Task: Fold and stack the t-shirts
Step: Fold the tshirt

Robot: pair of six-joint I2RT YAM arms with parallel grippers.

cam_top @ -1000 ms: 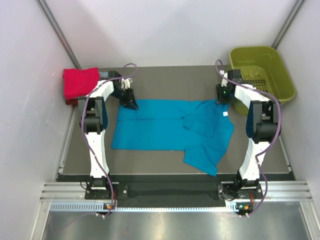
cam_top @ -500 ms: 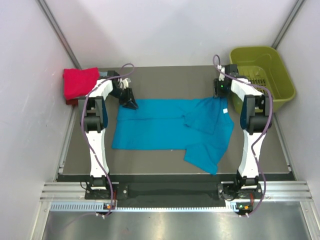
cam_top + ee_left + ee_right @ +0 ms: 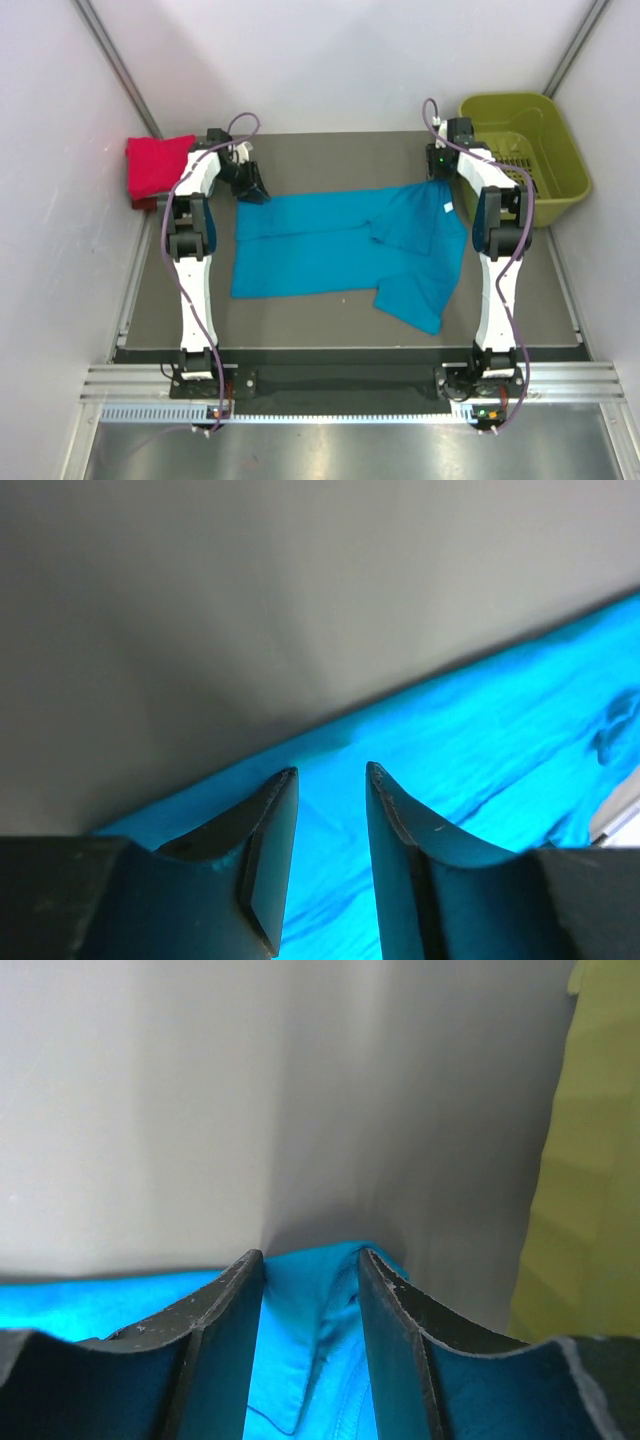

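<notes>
A bright teal-blue t-shirt (image 3: 330, 245) lies spread sideways on the dark table, one sleeve folded over at the right. My left gripper (image 3: 252, 186) is part open at its far left corner; in the left wrist view (image 3: 330, 772) the cloth (image 3: 480, 740) runs between the fingers. My right gripper (image 3: 441, 186) is part open at the far right corner, where the cloth (image 3: 300, 1340) bunches between its fingers in the right wrist view (image 3: 310, 1255). A folded red shirt (image 3: 155, 166) lies at the far left. The pale grey-blue shirt is out of view.
An olive-green plastic basket (image 3: 545, 110) stands at the far right corner, close to my right gripper, and shows in the right wrist view (image 3: 590, 1180). White walls close in the table on three sides. The table's near edge (image 3: 340, 350) lies in front of the shirt.
Both grippers have moved toward the back wall, pulling the teal shirt's far edge with them. The shirt has slid back and its far edge is stretched straighter.
</notes>
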